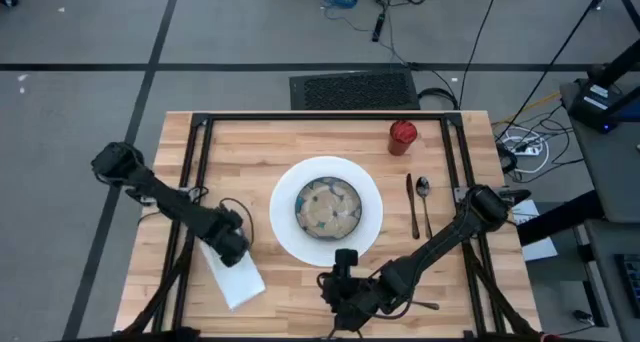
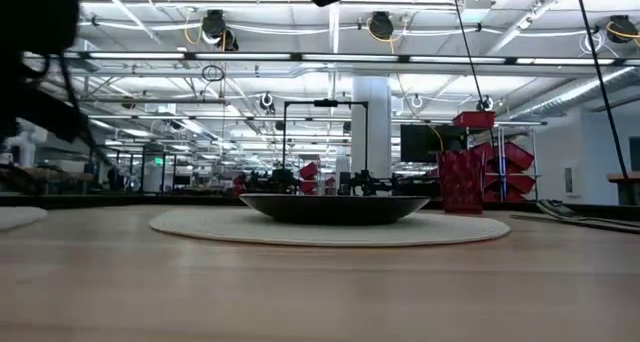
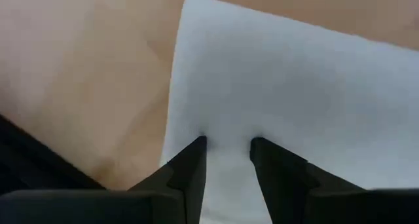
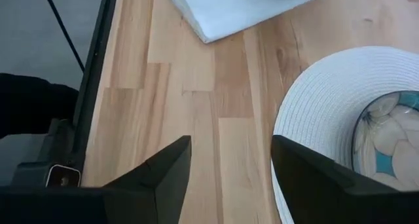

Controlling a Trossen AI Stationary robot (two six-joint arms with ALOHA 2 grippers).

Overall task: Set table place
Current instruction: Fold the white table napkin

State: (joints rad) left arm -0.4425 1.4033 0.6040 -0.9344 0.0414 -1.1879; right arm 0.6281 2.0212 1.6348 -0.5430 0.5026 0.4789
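A large white placemat (image 1: 326,244) lies at the table's middle with a speckled bowl (image 1: 328,207) standing on it. The red cup (image 1: 402,135) stands far right of the placemat; a knife (image 1: 411,204) and a spoon (image 1: 424,197) lie side by side on the placemat's right. A folded white napkin (image 1: 238,280) lies slantwise at the near left. My left gripper (image 1: 232,248) points down on the napkin's far end, open by a narrow gap (image 3: 226,145). My right gripper (image 1: 340,290) hovers open over bare wood (image 4: 229,152) near the front edge, between napkin and placemat, with nothing between its fingers. My left gripper sets both fingertips (image 3: 196,145) on the napkin's top face (image 3: 226,129), close to one long edge, coming from above and pointing down. White cloth shows in the gap between them; whether a fold is pinched there I cannot tell. The napkin lies flat on the table.
Black frame rails (image 1: 200,162) cross the table at left, right and far side. A thin metal piece (image 1: 428,305) lies near the front edge beside my right arm. Bare wood (image 1: 250,162) lies left of the placemat and between placemat and front edge.
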